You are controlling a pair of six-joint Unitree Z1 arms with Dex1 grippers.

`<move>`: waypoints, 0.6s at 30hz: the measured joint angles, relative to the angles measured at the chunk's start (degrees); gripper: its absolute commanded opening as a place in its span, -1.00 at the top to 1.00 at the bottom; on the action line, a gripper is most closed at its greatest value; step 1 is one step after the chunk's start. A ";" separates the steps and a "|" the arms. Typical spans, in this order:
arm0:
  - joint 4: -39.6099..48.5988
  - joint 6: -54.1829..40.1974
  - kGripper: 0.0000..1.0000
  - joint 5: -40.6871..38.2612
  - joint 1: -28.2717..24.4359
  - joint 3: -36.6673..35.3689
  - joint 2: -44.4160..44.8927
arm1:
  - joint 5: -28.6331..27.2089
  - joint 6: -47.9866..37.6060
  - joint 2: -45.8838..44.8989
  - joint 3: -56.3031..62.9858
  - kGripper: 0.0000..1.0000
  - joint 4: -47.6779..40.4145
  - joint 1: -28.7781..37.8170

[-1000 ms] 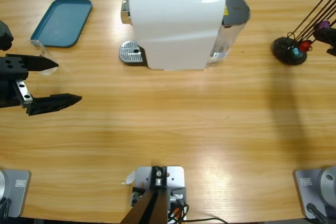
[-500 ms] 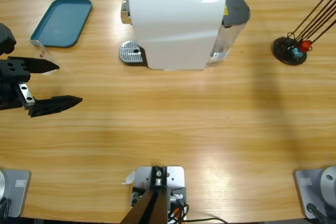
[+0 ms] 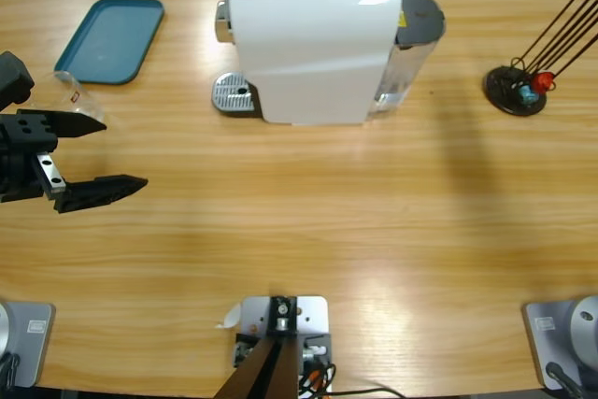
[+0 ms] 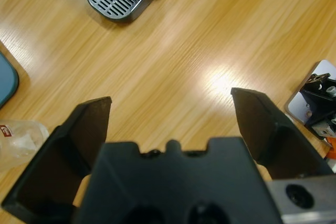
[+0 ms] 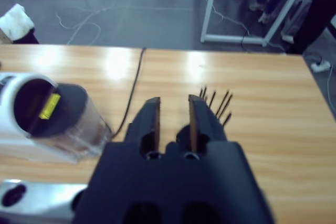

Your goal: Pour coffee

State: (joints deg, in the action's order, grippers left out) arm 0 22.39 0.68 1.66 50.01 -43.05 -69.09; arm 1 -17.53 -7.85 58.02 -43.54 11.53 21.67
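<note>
- We cannot make out the coffee in any view. The only vessel that could hold it is a clear plastic cup (image 3: 73,96) with a small red label, and no tan liquid shows through its wall.
- The cup sits on the wooden table (image 3: 308,231), between the teal tray (image 3: 112,37) and the upper jaw of the left gripper (image 3: 123,150).
- In the left wrist view the cup (image 4: 20,141) appears to stand upright.
- The left gripper's jaws are spread wide over bare table and grasp nothing.
- The right gripper (image 5: 174,99) is raised, with a narrow empty gap between its jaws.
- The white coffee machine (image 3: 313,44) stands upright, with its drip grille (image 3: 234,95) facing the cup side.
</note>
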 measured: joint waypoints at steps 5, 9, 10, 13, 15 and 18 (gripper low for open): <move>0.00 0.09 -0.96 0.00 0.00 0.18 0.62 | -3.83 -8.73 6.51 14.52 -0.46 -11.22 -0.42; 0.00 0.24 -0.96 0.00 0.00 0.47 2.14 | -4.49 -12.35 16.70 23.55 -0.27 -25.45 -2.21; 0.00 0.24 -0.96 0.00 0.00 0.47 2.30 | -4.49 -12.70 18.96 24.74 -0.27 -28.32 -2.55; 0.00 0.24 -0.96 0.00 0.00 0.47 2.44 | -4.13 -12.91 24.89 26.97 -0.26 -36.06 -4.79; 0.00 0.24 -0.96 0.00 0.00 0.49 2.44 | -3.27 -12.39 27.67 27.56 -0.25 -39.68 -6.81; 0.00 0.25 -0.96 0.00 0.00 0.49 2.43 | -1.37 -11.12 30.57 27.59 -0.10 -43.12 -9.82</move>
State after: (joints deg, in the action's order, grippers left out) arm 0 22.40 0.92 1.65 50.01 -42.56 -66.65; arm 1 -18.90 -18.97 88.59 -15.95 -31.59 11.85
